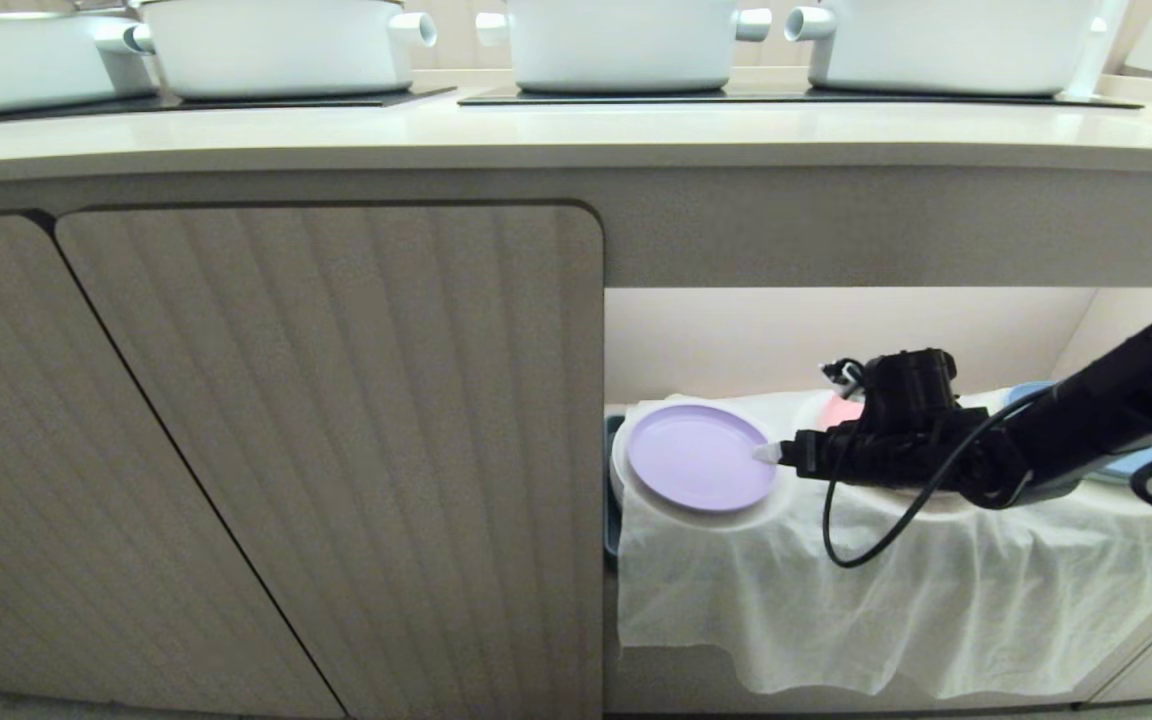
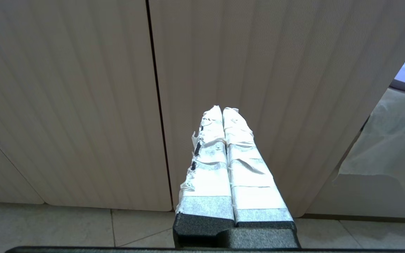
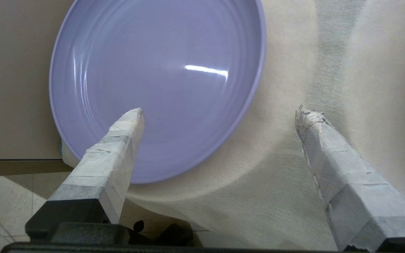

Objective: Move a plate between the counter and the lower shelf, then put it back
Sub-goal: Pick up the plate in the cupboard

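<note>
Plate on the lower shelf, end effector spread

The round lilac plastic plate point(image 1: 701, 457) lies on the cloth-draped lower shelf point(image 1: 936, 560); the right end effector point(image 1: 768, 453) gapes at its rim, the left end effector point(image 2: 222, 111) pressed together.

Glowing softly and evenly from above across the bench point(image 1: 576, 130); shading the cabinet doors point(image 1: 336, 450) below its overhang; streaking a white glare bar across the plate point(image 3: 160, 84); blurring the left claw point(image 2: 222, 112) slightly along its taped edges.
</note>
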Available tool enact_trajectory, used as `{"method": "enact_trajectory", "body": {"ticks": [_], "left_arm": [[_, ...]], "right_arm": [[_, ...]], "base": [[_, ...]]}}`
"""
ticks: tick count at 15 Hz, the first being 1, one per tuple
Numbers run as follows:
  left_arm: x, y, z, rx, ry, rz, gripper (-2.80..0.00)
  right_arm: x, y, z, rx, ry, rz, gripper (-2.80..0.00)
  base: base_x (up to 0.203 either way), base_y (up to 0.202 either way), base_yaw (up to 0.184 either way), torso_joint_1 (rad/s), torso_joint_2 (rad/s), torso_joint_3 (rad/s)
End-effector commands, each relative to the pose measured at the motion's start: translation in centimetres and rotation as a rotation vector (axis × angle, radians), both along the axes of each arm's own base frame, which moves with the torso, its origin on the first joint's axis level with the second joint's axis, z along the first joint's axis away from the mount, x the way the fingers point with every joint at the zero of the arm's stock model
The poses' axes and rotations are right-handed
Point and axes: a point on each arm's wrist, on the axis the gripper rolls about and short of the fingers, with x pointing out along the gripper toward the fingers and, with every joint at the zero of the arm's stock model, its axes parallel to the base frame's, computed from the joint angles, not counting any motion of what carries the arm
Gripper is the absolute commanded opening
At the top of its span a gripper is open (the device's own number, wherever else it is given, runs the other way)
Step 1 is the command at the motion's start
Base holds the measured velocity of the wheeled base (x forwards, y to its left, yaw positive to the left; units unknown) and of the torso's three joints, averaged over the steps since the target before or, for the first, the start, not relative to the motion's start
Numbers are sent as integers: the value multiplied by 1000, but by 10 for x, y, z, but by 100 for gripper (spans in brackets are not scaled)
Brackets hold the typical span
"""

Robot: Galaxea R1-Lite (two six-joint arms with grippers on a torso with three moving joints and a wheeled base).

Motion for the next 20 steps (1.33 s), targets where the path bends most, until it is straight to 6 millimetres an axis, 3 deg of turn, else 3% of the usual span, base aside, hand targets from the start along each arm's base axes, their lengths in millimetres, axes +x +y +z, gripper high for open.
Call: {"method": "enact_trajectory", "body": {"ticks": [1, 10, 20], "left_arm": [[0, 0, 0, -1, 1, 1, -280], [0, 0, 0, -1, 1, 2, -280], [0, 0, 0, -1, 1, 0, -280]], "right_arm": [[2, 1, -5, 1, 2, 2, 0], [9, 26, -16, -9, -81, 22, 0], [29, 30, -24, -38, -117, -27, 0]], "base": [[0, 0, 0, 0, 0, 0], [0, 0, 0, 0, 0, 0], [0, 0, 0, 0, 0, 0]]}}
